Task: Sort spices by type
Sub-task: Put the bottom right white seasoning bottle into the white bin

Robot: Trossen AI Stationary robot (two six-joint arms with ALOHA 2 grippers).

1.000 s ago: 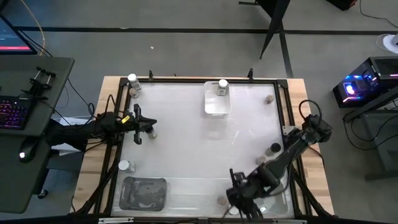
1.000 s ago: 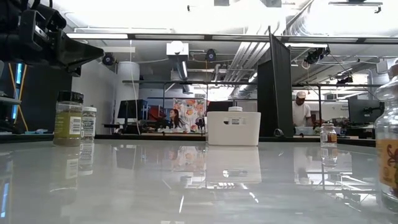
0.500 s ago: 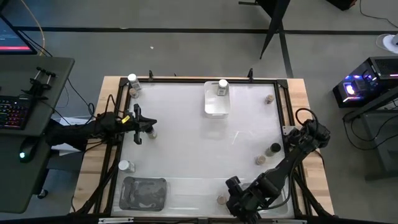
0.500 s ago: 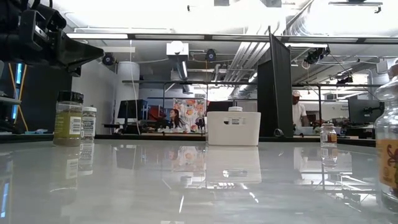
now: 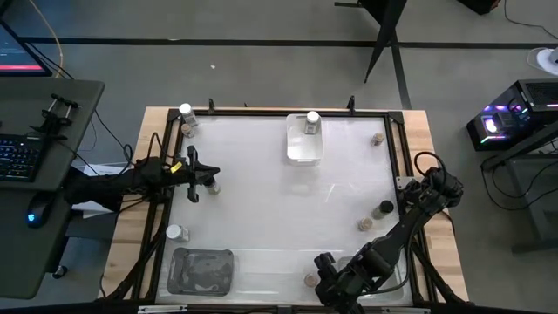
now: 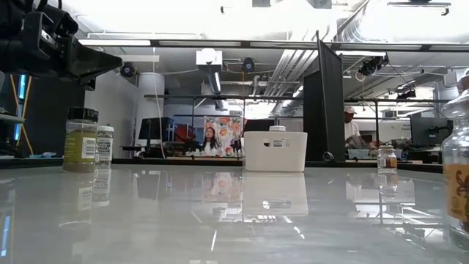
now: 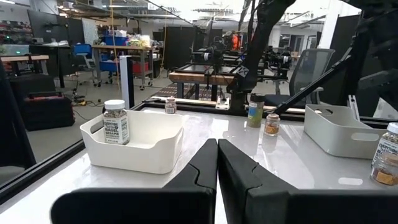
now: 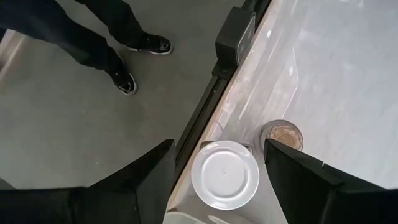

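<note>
While my right gripper [image 8: 225, 180] hangs partly open over a white-topped jar [image 8: 225, 174], my left gripper [image 7: 217, 163] stays closed; the tray jar [image 7: 115, 122] label reads "SESAME".

Overhead looking straight down; tabletop-level facing the room; wrists close in. White tray [image 5: 304, 146] [image 6: 275, 151] [image 7: 138, 140] shared across three.

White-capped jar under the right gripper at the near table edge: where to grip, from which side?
Grip the white-capped jar around its round lid and neck, coming straight down. The right gripper hangs open above it with a finger on either side, and the jar stands upright. A brown-topped jar sits close beside it and the table edge is near, so a side approach looks cramped.
</note>
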